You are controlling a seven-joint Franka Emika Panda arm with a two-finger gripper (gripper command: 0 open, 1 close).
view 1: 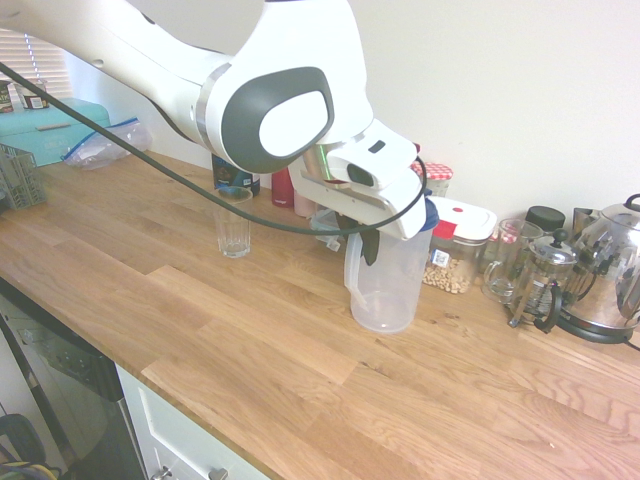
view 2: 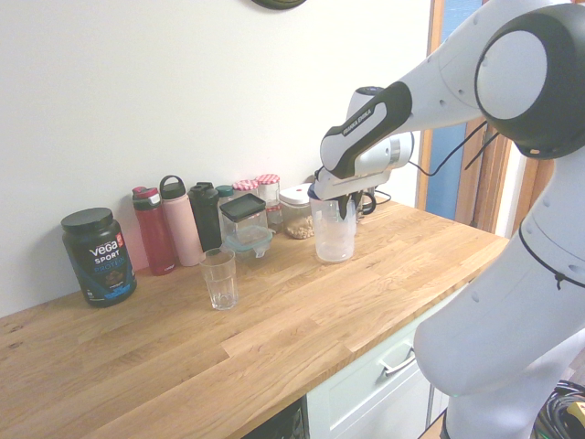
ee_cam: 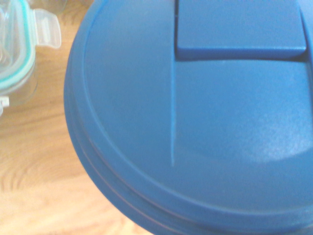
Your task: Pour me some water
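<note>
My gripper (view 1: 368, 238) is clamped tight on the handle of the clear pitcher (view 1: 385, 285), fingers pressed together around it, pointing steeply down from above. The wooden countertop (view 1: 250, 350) carries everything here. In the first exterior view the pitcher stands right of centre, and its blue lid (ee_cam: 195, 122) fills nearly the whole wrist view. At ten o'clock from the pitcher, well apart, the empty drinking glass (view 1: 233, 222) stands upright. At three o'clock, just beside the pitcher, sits a red-and-white-lidded container (view 1: 457, 250). Further round at three o'clock are a French press (view 1: 540, 285) and a steel kettle (view 1: 608, 270).
</note>
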